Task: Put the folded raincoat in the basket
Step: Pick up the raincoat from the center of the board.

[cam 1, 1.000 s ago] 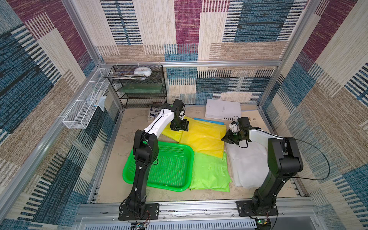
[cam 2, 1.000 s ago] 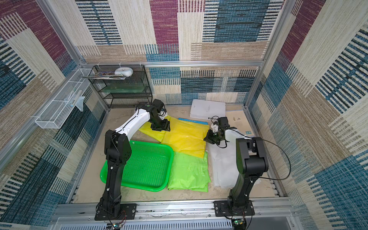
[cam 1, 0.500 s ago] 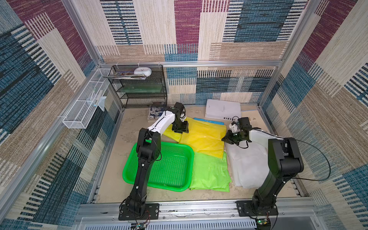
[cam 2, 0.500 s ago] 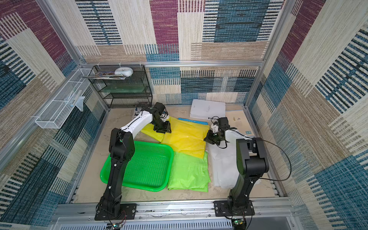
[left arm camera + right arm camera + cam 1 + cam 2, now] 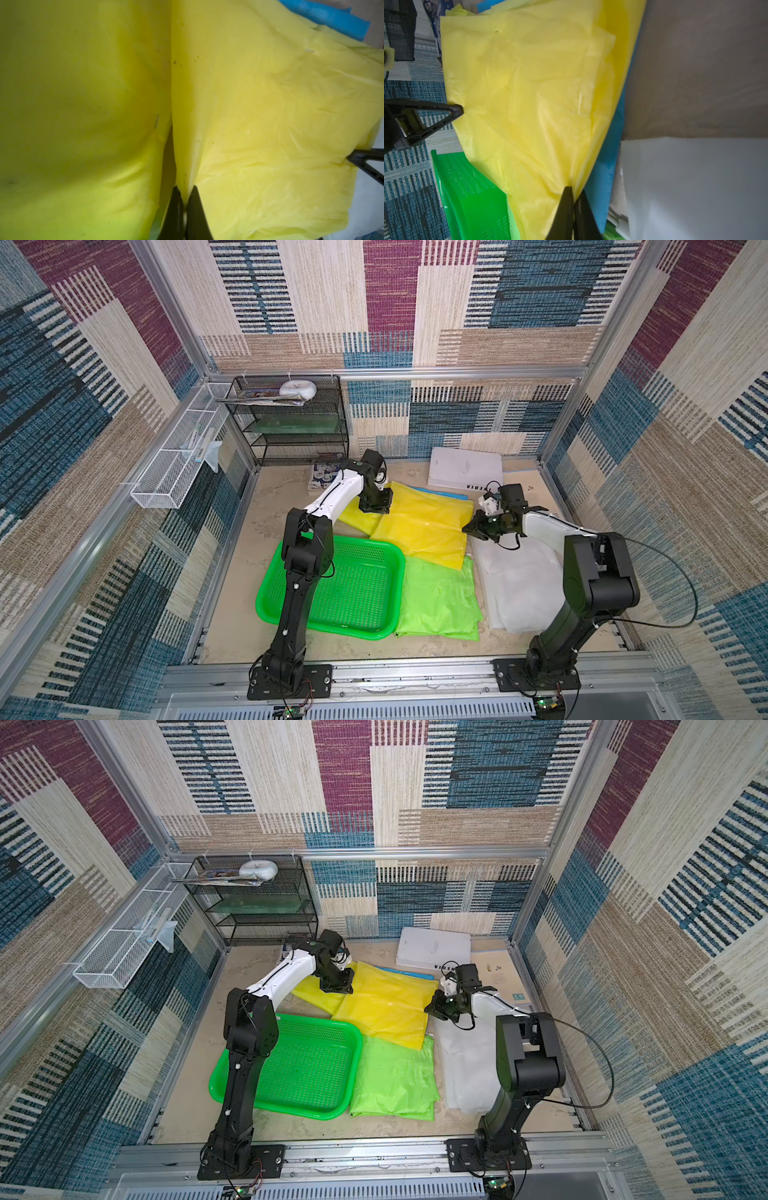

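The folded yellow raincoat [image 5: 419,526] [image 5: 382,1006] lies mid-table, behind the bright green basket [image 5: 361,593] [image 5: 316,1069], which holds nothing. My left gripper [image 5: 376,506] [image 5: 185,188] is shut on the middle of the raincoat's left edge, pinching a ridge of yellow plastic [image 5: 259,124]. At the raincoat's right edge [image 5: 539,93], my right gripper [image 5: 471,527] [image 5: 575,190] is shut on the plastic. In the right wrist view, the basket's corner [image 5: 467,187] shows beside the raincoat.
A lime green raincoat [image 5: 436,597] lies right of the basket and a white one [image 5: 515,585] under my right arm. A blue sheet [image 5: 440,492] sits under the yellow one. At the back are a white booklet [image 5: 465,468], a black mesh rack [image 5: 299,427] and a white wire tray [image 5: 178,464].
My left gripper has gone from open to shut on the yellow raincoat's left edge, and its arm has shifted slightly. The right gripper has kept its grip in place.
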